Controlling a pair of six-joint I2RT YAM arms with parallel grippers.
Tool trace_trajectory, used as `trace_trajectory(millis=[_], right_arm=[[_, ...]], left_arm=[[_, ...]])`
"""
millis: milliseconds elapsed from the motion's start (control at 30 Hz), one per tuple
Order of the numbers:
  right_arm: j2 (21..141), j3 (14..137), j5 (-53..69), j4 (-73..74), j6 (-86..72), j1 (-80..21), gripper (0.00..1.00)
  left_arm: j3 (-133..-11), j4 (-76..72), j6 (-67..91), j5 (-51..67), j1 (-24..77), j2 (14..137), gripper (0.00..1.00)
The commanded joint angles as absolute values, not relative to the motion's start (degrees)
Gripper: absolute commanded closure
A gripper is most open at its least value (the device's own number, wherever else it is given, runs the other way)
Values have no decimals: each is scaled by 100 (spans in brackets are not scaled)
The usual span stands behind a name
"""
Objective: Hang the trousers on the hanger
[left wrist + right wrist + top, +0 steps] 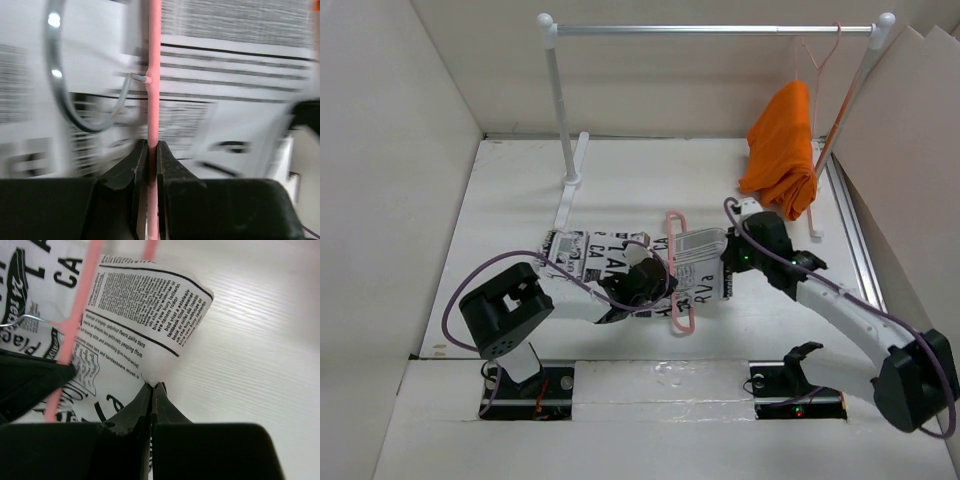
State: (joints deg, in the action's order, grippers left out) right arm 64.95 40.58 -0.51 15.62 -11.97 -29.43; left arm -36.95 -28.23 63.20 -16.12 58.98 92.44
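The trousers [582, 254], white with black newsprint, lie folded in the middle of the table. The pale pink hanger [677, 270] lies across them, its metal hook [65, 95] showing in the left wrist view. My left gripper [655, 282] is shut on a pink hanger bar [154, 75], which runs straight up between the closed jaws. My right gripper [728, 262] is shut on a lifted fold of the trousers [150, 310], pinched at its lower tip. The pink bar [75, 325] crosses the cloth just left of it.
A white clothes rail [715, 30] stands at the back. An orange cloth [782, 150] hangs at its right end on a coral hanger [825, 60]. White walls enclose the table left, back and right.
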Motion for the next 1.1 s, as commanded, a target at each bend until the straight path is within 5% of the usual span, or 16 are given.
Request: trace_trajectory(millis=[0, 167, 233, 300, 333, 467, 800, 900, 1067], right_arm=[[5759, 4132, -185, 2267, -634, -2191, 100], [5457, 3859, 877, 2084, -98, -443, 100], [5842, 3928, 1054, 2196, -70, -352, 89], [6028, 3894, 1019, 2136, 123, -352, 63], [6186, 3815, 1289, 2084, 97, -352, 41], [6231, 3552, 1222, 2109, -156, -702, 32], [6354, 2803, 897, 1766, -791, -967, 30], [6442, 2892, 904, 1785, -765, -967, 37], [6820, 2900, 1283, 1450, -878, -967, 100]], left_arm=[[-3709, -1926, 5714, -2012, 5827, 9124, 100], [-3586, -1600, 5099, -2171, 5827, 8842, 100], [-3621, -1486, 4975, -2284, 5827, 8780, 100], [-3682, -1310, 4852, -2355, 5827, 8789, 100], [-3822, -1196, 4817, -2451, 5827, 8833, 100], [-3981, -1204, 4720, -2487, 5827, 8859, 100], [-4421, -923, 4448, -2892, 5889, 8780, 100], [-4360, -879, 4395, -3006, 5889, 8728, 100], [-4236, -932, 4342, -3032, 5889, 8657, 100]])
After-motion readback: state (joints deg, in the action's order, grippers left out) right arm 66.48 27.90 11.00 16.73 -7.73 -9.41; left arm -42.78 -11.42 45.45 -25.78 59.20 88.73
